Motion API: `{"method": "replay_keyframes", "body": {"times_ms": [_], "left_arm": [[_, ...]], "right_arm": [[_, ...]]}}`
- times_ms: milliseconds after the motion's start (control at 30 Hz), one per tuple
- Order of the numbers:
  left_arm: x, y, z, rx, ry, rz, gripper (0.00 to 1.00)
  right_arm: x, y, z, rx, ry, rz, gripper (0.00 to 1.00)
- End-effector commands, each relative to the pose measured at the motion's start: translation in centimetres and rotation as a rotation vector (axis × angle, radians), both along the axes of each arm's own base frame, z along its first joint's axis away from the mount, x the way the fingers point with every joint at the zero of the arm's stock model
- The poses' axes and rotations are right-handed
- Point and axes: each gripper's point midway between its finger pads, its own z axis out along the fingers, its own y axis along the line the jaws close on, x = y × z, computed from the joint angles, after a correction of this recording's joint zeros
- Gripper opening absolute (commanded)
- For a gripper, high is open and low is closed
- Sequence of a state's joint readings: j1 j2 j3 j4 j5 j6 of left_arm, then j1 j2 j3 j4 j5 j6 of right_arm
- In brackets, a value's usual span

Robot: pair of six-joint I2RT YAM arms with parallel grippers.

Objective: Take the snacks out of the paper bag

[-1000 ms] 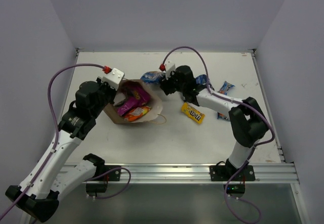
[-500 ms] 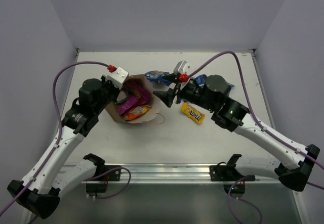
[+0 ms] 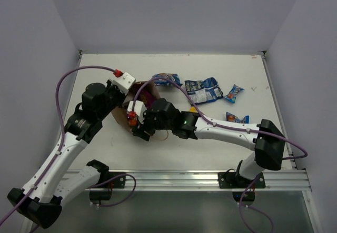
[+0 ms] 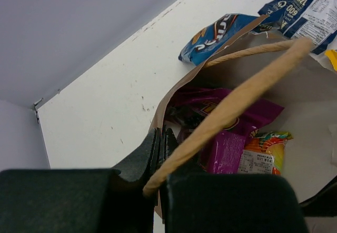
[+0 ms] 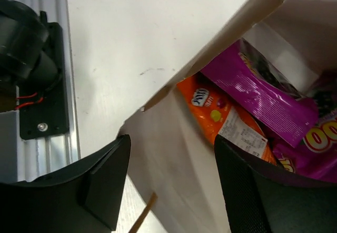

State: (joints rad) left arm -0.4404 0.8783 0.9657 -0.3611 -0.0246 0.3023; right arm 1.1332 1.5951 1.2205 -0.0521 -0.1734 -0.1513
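- "600" is read on the blue-white packet [image 4: 309,6], near the paper bag [image 4: 231,70] on the worktop [image 4: 105,85].
- The bag's rim is pinched by the left fingers [image 4: 143,156], with its mouth turned toward them.
- The right fingers [image 5: 105,175] are spread wide at that mouth.

Fingers [image 5: 100,185] spread wide at paper bag [image 5: 174,159] mouth, orange packet [image 5: 213,112], magenta pouches [image 5: 263,96] inside

Brown paper bag [image 4: 316,107], mouth gaping, paper handle [image 4: 237,104] arching across it, two magenta pouches [image 4: 224,151] [image 4: 247,109] and an orange packet [image 4: 263,151] inside (overlapping, as I see it), blue chip bag [image 3: 164,79] just beyond its rim, blue-white packet [image 3: 204,90] and two small blue wrappers [image 3: 235,91] [image 3: 237,118] to my right
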Motion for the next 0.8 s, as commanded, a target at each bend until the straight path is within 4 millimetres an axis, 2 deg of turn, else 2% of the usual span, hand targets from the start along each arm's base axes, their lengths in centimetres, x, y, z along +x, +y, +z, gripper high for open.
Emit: {"method": "replay_keyframes", "body": {"times_ms": [0,67,133,367,400,533,567,633,667,767], "left_arm": [[0.1,-0.9,3.1,-0.034,-0.136,-0.057,0.00],[-0.1,-1.0,2.5,-0.025,-0.134,-0.074,0.00],[-0.3,-1.1,2.3,-0.019,-0.138,-0.084,0.00],[-1.4,-1.1,1.5,-0.001,-0.147,-0.123,0.00],[-1.5,-1.0,1.3,0.003,-0.142,-0.122,0.00],[-1.7,-1.0,1.7,0.001,-0.153,-0.127,0.00],[-1.8,-1.1,1.7,-0.002,-0.154,-0.131,0.00],[-1.8,-1.3,1.8,-0.012,-0.151,-0.144,0.00],[-1.9,-1.4,1.8,-0.014,-0.150,-0.148,0.00],[-1.7,-1.3,1.8,-0.009,-0.147,-0.138,0.00]], "right_arm": [[-3.7,1.5,2.8,0.073,-0.002,0.117,0.68],[-4.5,1.6,2.9,0.075,0.007,0.148,0.68],[-3.9,1.5,2.9,0.067,-0.014,0.128,0.68],[2.6,-0.7,3.6,0.027,-0.189,-0.061,0.68],[4.2,-1.3,3.7,0.030,-0.202,-0.082,0.68],[6.5,-1.8,3.3,0.057,-0.292,-0.060,0.68],[6.8,-1.6,2.4,0.034,-0.302,-0.048,0.68],[7.6,-1.1,2.1,0.006,-0.336,-0.032,0.68],[7.9,-0.7,1.0,-0.022,-0.343,-0.018,0.68],[7.2,-0.3,1.2,-0.017,-0.312,0.019,0.67]]}}
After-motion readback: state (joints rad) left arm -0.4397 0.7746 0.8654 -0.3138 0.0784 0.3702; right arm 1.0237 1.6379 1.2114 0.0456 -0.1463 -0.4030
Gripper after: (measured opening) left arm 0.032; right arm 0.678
